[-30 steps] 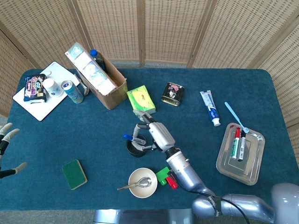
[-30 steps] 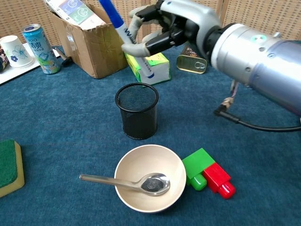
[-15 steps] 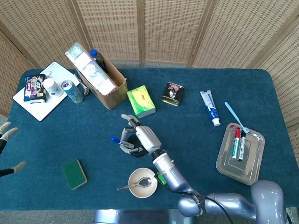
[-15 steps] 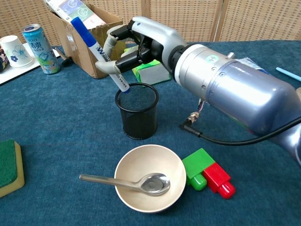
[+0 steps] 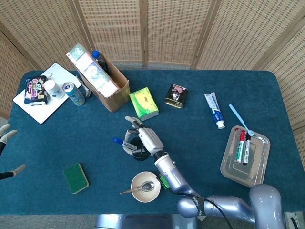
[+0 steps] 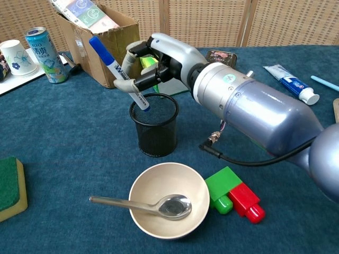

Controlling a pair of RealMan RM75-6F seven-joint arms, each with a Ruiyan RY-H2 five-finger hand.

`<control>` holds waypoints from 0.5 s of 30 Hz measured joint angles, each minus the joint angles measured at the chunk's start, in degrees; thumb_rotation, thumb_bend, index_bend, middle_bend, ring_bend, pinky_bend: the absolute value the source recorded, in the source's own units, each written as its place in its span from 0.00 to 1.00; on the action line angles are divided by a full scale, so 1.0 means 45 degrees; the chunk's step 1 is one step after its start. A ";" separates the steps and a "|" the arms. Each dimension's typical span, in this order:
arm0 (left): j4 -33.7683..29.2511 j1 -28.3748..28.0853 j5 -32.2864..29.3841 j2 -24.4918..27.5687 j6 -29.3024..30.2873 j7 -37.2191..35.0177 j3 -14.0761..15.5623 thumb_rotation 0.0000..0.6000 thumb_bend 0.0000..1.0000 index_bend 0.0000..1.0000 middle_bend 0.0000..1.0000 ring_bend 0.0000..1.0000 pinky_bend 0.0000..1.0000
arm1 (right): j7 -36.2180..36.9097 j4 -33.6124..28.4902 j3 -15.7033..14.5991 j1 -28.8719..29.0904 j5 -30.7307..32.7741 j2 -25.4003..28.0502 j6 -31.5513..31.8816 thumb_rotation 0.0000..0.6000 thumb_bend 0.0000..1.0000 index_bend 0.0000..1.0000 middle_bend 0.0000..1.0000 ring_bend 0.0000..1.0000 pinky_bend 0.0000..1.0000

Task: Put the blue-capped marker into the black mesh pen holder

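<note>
My right hand [image 6: 153, 58] [image 5: 143, 139] grips the blue-capped marker [image 6: 117, 71] [image 5: 124, 142] and holds it tilted, cap up and to the left. The marker's lower tip sits at the mouth of the black mesh pen holder [image 6: 154, 125] [image 5: 138, 153], just inside the rim. The holder stands upright on the blue cloth, below the hand. My left hand [image 5: 5, 152] shows only at the left edge of the head view, fingers apart and holding nothing.
In front of the holder are a cream bowl with a spoon [image 6: 166, 206] and green and red blocks [image 6: 235, 197]. A cardboard box [image 6: 100, 45], a green tissue pack [image 5: 144, 104] and a can [image 6: 44, 47] stand behind. A metal tray with markers [image 5: 245, 156] lies far right, a green sponge [image 5: 76, 178] left.
My right hand has swung left and down from above the holder, carrying the marker. The marker's tip has dropped from well above the rim into the holder's mouth.
</note>
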 measured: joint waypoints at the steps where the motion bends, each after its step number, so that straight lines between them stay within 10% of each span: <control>1: 0.0006 -0.0016 0.0009 0.0001 -0.0045 0.0004 0.0000 1.00 0.09 0.14 0.00 0.00 0.16 | 0.0066 0.0078 -0.0010 -0.0010 -0.0018 -0.0027 -0.0016 1.00 0.53 0.64 0.08 0.00 0.20; 15: 0.0009 0.0021 0.0109 0.0042 -0.0074 -0.0105 -0.0019 1.00 0.09 0.14 0.00 0.00 0.16 | 0.1802 0.0394 -0.0308 -0.0506 -0.0802 0.0492 -0.0417 1.00 0.59 0.36 0.03 0.00 0.18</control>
